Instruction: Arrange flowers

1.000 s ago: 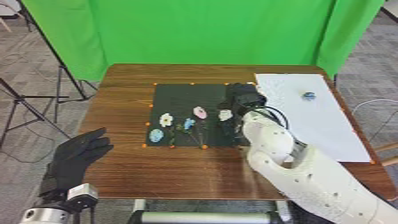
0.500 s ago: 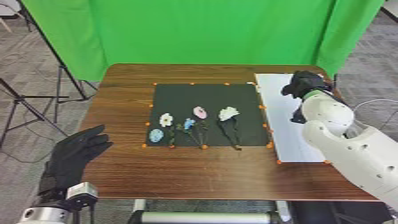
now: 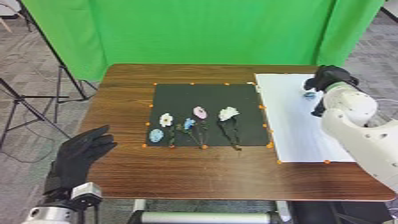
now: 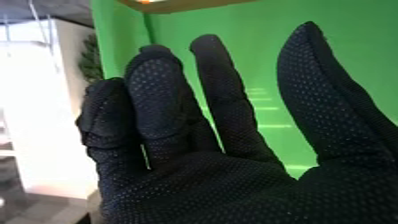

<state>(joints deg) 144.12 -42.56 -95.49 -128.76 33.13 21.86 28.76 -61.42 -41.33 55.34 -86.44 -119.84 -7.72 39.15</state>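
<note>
- so the black sheet (image 3: 213, 94) mid-frame has five flowers: pale blue (image 3: 156, 135), white (image 3: 166, 120), blue (image 3: 189, 123), pink (image 3: 200, 113), bigger white (image 3: 228, 114)
- white sheet (image 3: 302, 132) on the right has a little blue piece (image 3: 309, 94) near its top, right hand (image 3: 332, 79) just beside it, wide open and empty
- left hand (image 3: 75, 156), lower left, is loosely open, empty too
- brown table (image 3: 178, 175) underneath, green backdrop (image 3: 213, 35) up top, grey carpet (image 3: 31, 112) far left

green curtain (image 3: 213, 35) behind brown table (image 3: 122, 110) | grey carpet (image 3: 22, 60) | black stand (image 3: 59, 65), left | bright white light (image 4: 53, 110) beside foliage (image 4: 90, 57)
</note>
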